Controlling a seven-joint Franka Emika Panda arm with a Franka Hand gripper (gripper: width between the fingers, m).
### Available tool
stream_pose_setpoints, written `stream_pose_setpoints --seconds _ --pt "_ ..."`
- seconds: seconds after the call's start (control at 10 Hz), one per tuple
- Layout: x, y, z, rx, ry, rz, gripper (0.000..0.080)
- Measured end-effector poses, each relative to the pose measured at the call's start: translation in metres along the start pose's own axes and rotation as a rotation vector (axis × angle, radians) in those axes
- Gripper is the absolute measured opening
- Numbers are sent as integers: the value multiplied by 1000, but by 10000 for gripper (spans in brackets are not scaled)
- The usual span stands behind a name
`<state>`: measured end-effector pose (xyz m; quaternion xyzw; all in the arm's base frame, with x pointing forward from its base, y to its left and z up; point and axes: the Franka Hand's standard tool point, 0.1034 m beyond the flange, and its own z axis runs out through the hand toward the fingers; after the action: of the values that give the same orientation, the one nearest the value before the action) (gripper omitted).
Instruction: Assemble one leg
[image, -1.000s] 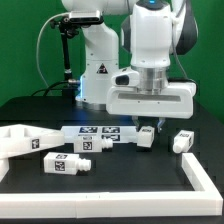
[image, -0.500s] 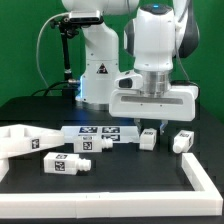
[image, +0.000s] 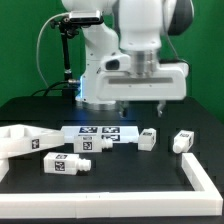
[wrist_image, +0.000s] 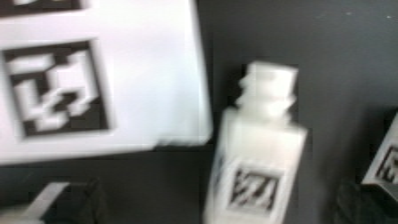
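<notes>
A leg (image: 148, 138), a small white block peg with tag stickers, lies on the black table just off the marker board's (image: 95, 134) end. It is in the middle of the wrist view (wrist_image: 263, 150), pin end pointing away from the camera. My gripper (image: 141, 106) hangs open and empty well above it, slightly toward the exterior view's left. Both dark fingers show blurred at the edge of the wrist view. Other legs like it lie at the exterior view's right (image: 183, 140) and front left (image: 62, 165).
The large white panel (image: 20, 141) lies at the exterior view's left. A white L-shaped rail (image: 205, 178) borders the table's front right. The marker board's tags (wrist_image: 63, 85) show in the wrist view. Another leg (wrist_image: 381, 160) sits at that view's edge.
My gripper has risen from just over the leg and shifted toward the exterior view's left. The leg has shifted slightly; the other parts have not moved.
</notes>
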<state>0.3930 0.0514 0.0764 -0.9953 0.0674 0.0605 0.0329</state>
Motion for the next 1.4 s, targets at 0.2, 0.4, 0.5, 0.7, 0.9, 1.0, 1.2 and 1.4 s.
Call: stream_pose_setpoints --seconds 0.2,0.4,0.5,0.7,0.9,1.0,1.2,1.4 --pt "2 3 -1 1 6 10 648" --pt "2 3 -1 1 6 10 648" --pt "0 8 1 -1 1 -37 648" --pt "-10 44 -6 -25 -44 -184 648" --pt "-1 84 -27 -2 -20 -268 648" --pt "-1 88 -28 -3 -10 -257 648" --pt "-2 84 -26 -4 -14 -261 648" --pt "-2 86 -25 -5 -14 -261 648"
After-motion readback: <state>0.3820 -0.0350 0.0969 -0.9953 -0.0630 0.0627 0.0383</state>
